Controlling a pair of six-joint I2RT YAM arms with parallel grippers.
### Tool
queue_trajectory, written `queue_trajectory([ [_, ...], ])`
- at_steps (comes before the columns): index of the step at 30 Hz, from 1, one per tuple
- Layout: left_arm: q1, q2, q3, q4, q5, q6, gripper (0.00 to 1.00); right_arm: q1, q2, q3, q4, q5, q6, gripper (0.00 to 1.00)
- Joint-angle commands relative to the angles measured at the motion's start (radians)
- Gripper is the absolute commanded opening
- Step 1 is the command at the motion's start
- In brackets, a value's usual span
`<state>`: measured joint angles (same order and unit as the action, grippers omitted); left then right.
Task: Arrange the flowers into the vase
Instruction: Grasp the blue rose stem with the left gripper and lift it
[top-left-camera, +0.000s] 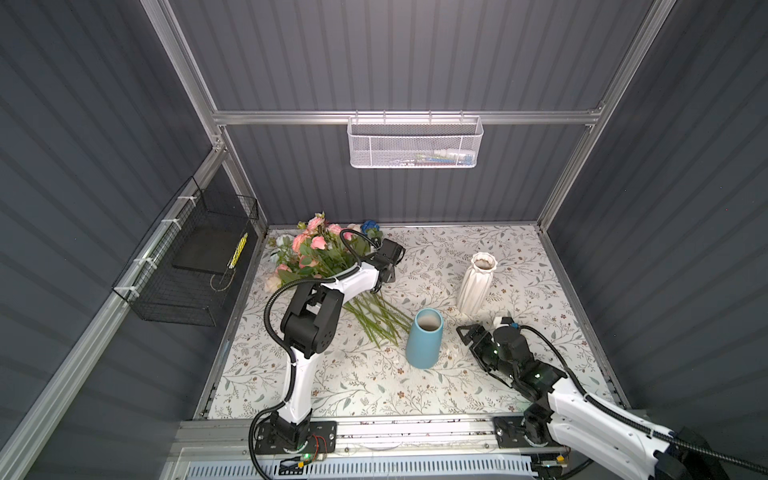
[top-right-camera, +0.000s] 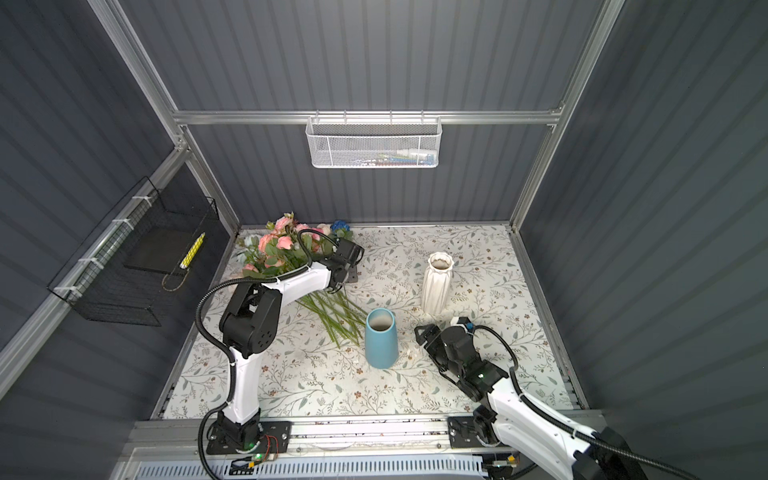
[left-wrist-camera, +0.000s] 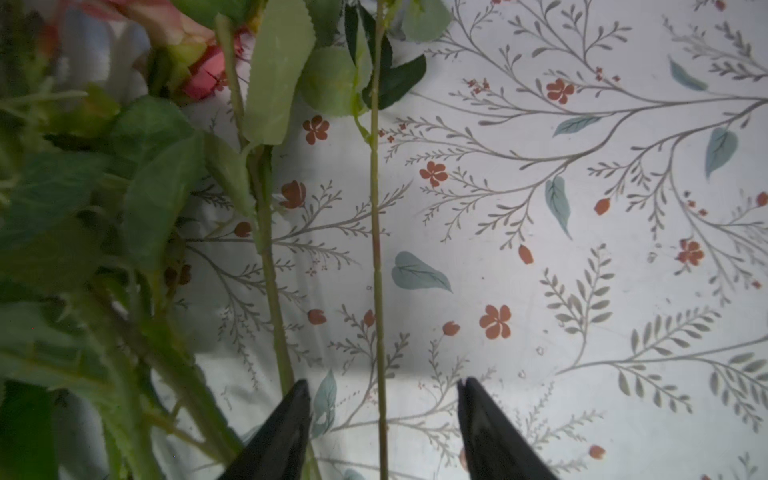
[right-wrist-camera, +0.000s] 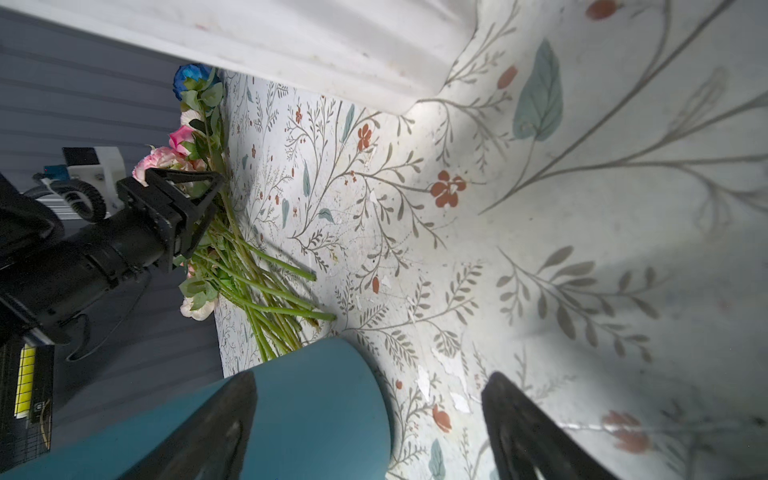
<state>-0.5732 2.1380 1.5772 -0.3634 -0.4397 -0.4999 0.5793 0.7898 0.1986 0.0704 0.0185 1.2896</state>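
Left gripper (left-wrist-camera: 382, 381), half open, straddles a stem (left-wrist-camera: 376, 249) without touching it — right gripper (right-wrist-camera: 372, 374) gapes empty beside the blue vase (right-wrist-camera: 324, 399).

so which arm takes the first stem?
Left. The left fingers straddle a single stem at the edge of the flowers, not yet closed on it. The right fingers sit open beside the blue vase, away from the stems.

1. The flowers (top-left-camera: 316, 249) crowd the far left corner of the surface (top-left-camera: 374, 386).
2. The blue vase (top-left-camera: 424, 338) and white vase (top-left-camera: 476, 282) stand upright mid-surface, with a narrow gap between them.
3. The far right corner and the near middle strip lie open.
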Motion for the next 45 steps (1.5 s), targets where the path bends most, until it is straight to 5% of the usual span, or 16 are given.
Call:
queue_trajectory([
  [1,0.005,0.025,0.034,-0.016,-0.024,0.03,0.48,-0.011,-0.019,-0.011,-0.046,0.0,-0.015,0.87],
  [11,0.009,-0.057,-0.083,0.203,-0.034,0.075,0.0,-0.025,-0.044,-0.018,-0.067,0.005,-0.012,0.88],
  [23,0.0,-0.449,-0.317,0.507,-0.039,0.206,0.0,-0.029,-0.049,0.008,-0.074,0.011,-0.042,0.88],
  [33,-0.093,-0.822,-0.332,0.638,0.194,0.243,0.0,-0.037,-0.081,0.05,-0.118,0.029,-0.087,0.88],
  [45,-0.332,-0.841,-0.246,0.764,0.281,0.388,0.0,-0.045,-0.106,0.078,-0.159,0.028,-0.106,0.88],
])
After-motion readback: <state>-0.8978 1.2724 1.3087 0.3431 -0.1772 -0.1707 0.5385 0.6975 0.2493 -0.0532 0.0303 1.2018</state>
